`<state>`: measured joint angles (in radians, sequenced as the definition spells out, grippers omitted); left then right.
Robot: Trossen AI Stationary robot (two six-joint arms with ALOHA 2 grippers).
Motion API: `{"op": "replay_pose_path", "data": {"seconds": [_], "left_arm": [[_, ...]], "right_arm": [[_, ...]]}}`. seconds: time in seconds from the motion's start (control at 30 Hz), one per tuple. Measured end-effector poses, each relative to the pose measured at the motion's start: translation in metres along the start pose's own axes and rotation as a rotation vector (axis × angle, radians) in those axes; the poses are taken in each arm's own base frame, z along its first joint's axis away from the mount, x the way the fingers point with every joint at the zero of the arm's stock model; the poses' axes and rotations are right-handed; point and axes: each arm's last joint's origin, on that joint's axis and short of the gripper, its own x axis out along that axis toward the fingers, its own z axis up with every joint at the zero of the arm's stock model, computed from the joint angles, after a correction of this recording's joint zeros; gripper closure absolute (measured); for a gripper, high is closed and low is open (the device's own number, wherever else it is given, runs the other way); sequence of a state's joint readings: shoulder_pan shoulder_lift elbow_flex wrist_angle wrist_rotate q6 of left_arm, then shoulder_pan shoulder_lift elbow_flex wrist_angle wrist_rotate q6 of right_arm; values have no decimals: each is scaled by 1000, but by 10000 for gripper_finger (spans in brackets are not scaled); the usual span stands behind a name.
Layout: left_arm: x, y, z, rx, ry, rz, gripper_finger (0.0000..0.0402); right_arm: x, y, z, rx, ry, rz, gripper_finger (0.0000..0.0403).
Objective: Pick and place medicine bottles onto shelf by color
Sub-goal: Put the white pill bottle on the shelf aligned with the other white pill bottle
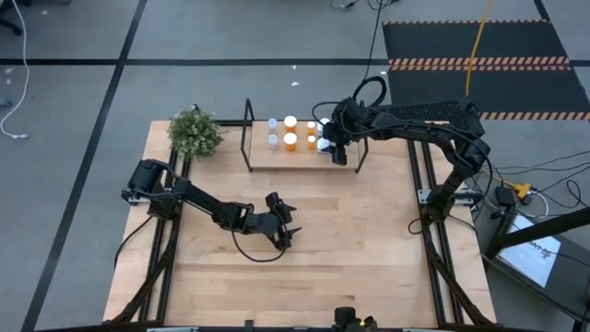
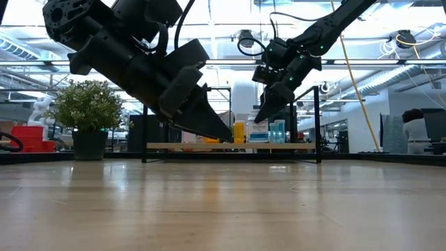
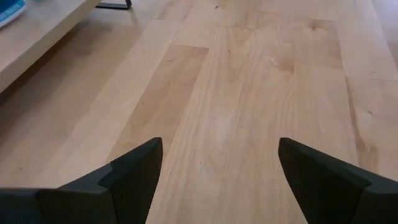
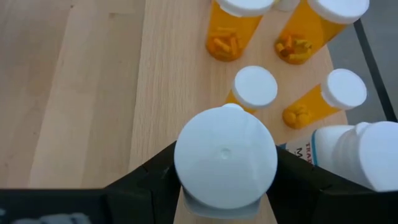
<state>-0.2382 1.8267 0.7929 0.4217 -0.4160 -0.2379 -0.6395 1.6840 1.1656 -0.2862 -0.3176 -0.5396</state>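
The right gripper (image 4: 225, 186) is over the right end of the shelf (image 1: 277, 159) and its two fingers are closed on a bottle with a white cap (image 4: 225, 155). This bottle stands upright between the fingers: its long axis is vertical and the cap points up toward the wrist camera, so the body under the cap is hidden and its colour cannot be told. In the low view the right gripper (image 2: 268, 104) hangs just above the shelf board, pointing down. Just beside the held bottle stands a white bottle (image 4: 348, 152), and further along the board are several orange bottles (image 4: 231, 31), all upright with white caps on top. In the high view more bottles (image 1: 290, 138) stand in small rows near the middle of the shelf. The left gripper (image 3: 217, 180) is over the bare wooden table (image 3: 261, 93), well apart from the shelf, with its fingers spread wide and nothing between them. A potted plant (image 1: 195, 132) stands at the left end of the shelf.
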Motion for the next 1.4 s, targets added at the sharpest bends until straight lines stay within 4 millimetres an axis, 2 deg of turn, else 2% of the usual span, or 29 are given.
{"op": "replay_pose_path", "data": {"seconds": [0.27, 0.93, 1.4], "left_arm": [[0, 0, 0, -1, 0, 0, 80], [0, 0, 0, -1, -1, 0, 80], [0, 0, 0, -2, -3, 0, 80]], "right_arm": [[0, -1, 0, -1, -5, -4, 197], [0, -1, 1, -44, -11, -13, 196], [-18, 2, 6, -104, -8, -44, 196]]}}
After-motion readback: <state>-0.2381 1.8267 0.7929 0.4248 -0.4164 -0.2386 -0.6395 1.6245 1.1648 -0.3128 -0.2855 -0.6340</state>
